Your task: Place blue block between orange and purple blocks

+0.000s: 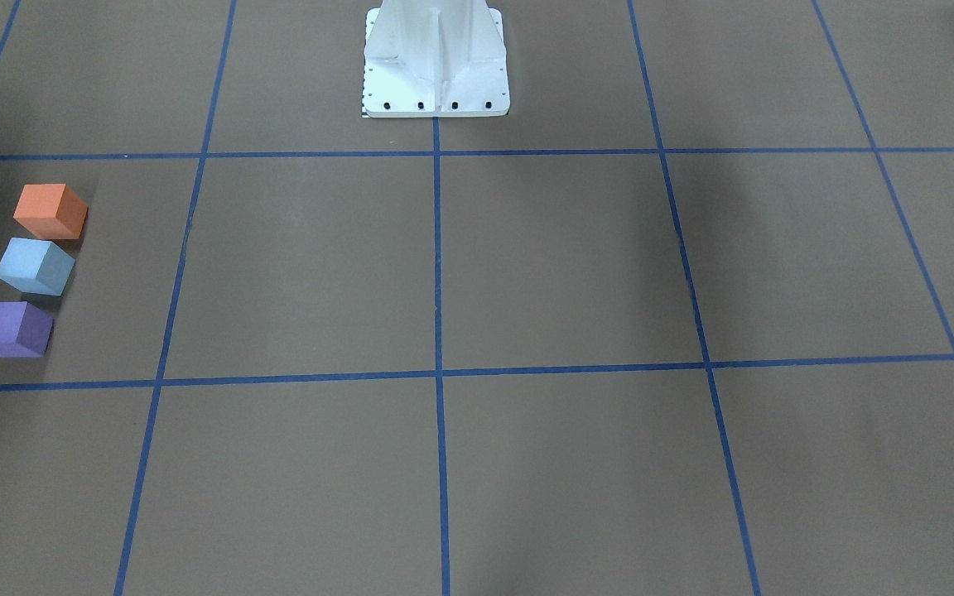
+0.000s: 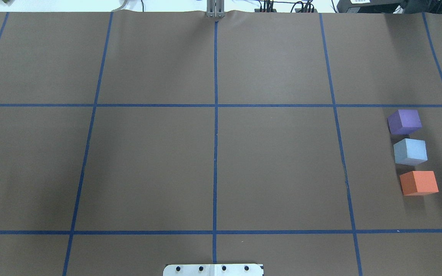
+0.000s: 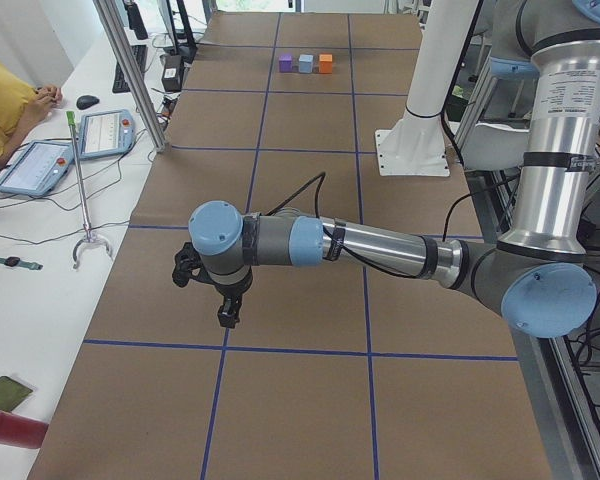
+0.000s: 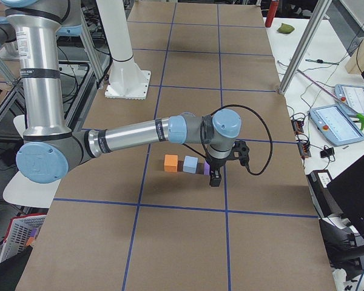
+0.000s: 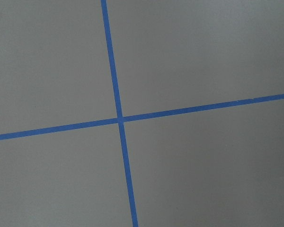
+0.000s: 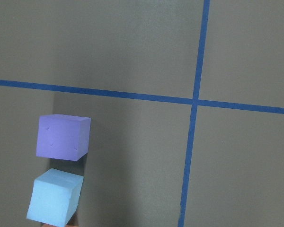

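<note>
While blue block sits between orange block and purple block, I cannot tell whether my left gripper or right gripper is open or closed.

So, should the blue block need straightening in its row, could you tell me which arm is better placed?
Right, I'd say. The right tool hangs close by the purple block, one along from the blue block. The left tool is at the table's opposite end, its camera showing only tape lines.

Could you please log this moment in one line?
blue block: between orange block, purple block; right gripper: nearby; left gripper: far; jaws: unclear
</note>
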You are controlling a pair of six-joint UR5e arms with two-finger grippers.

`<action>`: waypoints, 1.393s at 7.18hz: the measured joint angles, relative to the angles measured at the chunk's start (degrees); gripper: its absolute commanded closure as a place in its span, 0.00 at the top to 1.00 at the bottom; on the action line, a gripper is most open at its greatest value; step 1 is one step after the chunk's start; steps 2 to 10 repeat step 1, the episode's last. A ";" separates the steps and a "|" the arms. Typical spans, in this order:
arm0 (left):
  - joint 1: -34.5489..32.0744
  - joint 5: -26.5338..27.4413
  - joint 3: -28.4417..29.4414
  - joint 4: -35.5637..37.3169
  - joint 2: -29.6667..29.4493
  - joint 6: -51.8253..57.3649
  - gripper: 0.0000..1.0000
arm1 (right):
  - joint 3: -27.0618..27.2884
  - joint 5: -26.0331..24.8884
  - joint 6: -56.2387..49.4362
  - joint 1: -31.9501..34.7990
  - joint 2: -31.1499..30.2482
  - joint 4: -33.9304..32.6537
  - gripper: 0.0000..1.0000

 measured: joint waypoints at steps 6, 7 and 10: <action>0.02 0.01 -0.01 -0.01 0.07 0.04 1.00 | 0.03 0.25 0.00 0.00 -0.12 0.07 1.00; 0.02 0.01 -0.01 -0.01 0.07 0.04 1.00 | 0.03 0.25 0.00 0.00 -0.12 0.07 1.00; 0.02 0.01 -0.01 -0.01 0.07 0.04 1.00 | 0.03 0.25 0.00 0.00 -0.12 0.07 1.00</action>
